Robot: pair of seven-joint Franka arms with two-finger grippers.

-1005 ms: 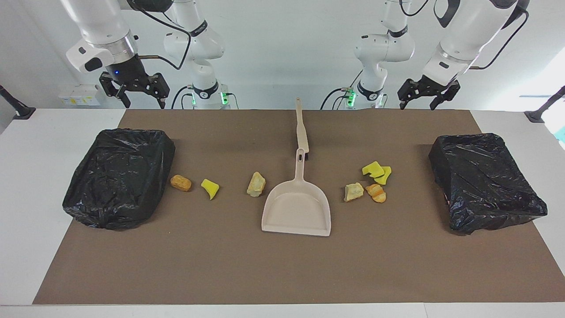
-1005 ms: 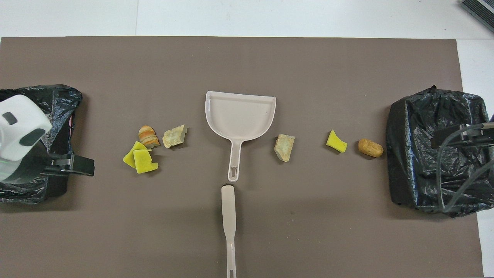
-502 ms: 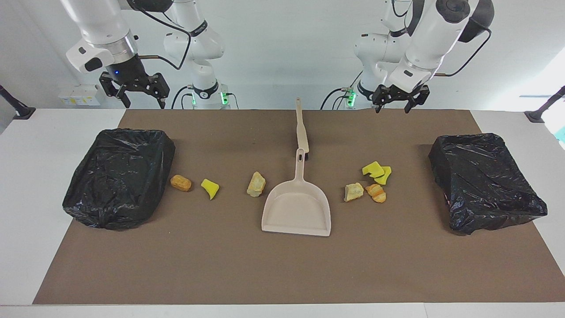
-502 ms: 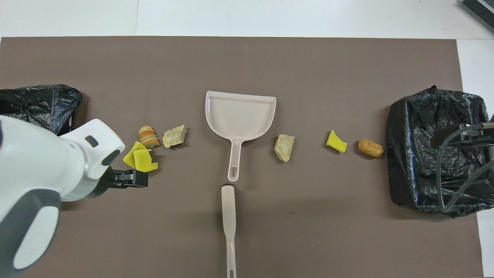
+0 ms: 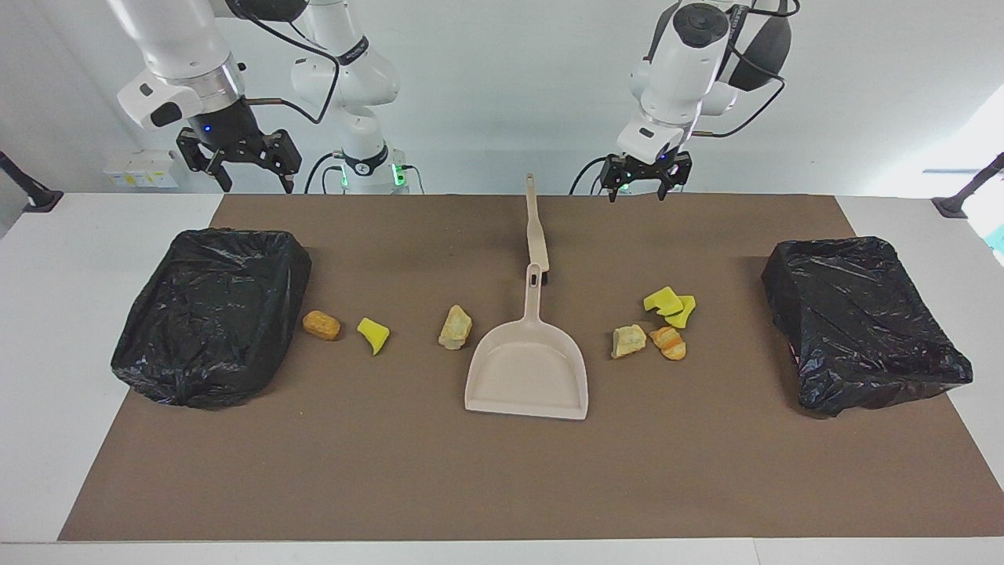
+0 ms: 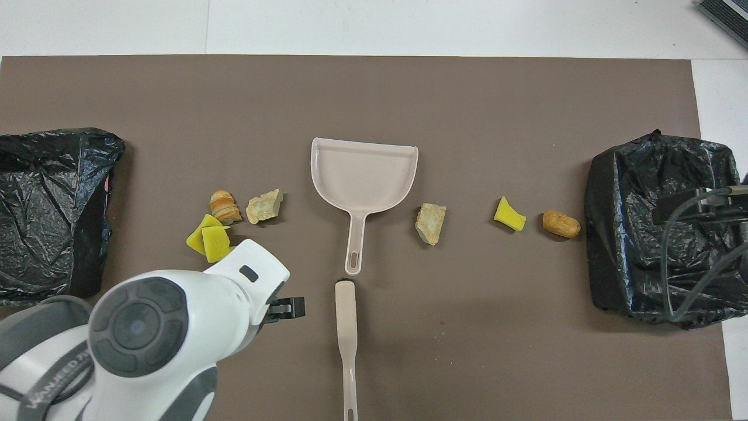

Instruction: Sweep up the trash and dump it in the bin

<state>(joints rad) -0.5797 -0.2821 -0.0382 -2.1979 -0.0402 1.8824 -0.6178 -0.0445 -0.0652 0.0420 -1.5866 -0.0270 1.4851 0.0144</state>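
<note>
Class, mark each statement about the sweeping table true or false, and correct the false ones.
1. The dustpan holds two scraps. False: it is empty.
2. The hand brush lies nearer to the robots than the dustpan. True.
3. The left pincer grips the hand brush. False: it is open, in the air beside the handle.
4. The right pincer is open and holds nothing. True.
5. Seven scraps of trash lie on the brown mat. True.

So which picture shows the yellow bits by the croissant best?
The facing view: both yellow wedges lie in plain sight beside the croissant-like chunk. In the overhead view the left arm hangs over them and hides the corner of one wedge.
</note>
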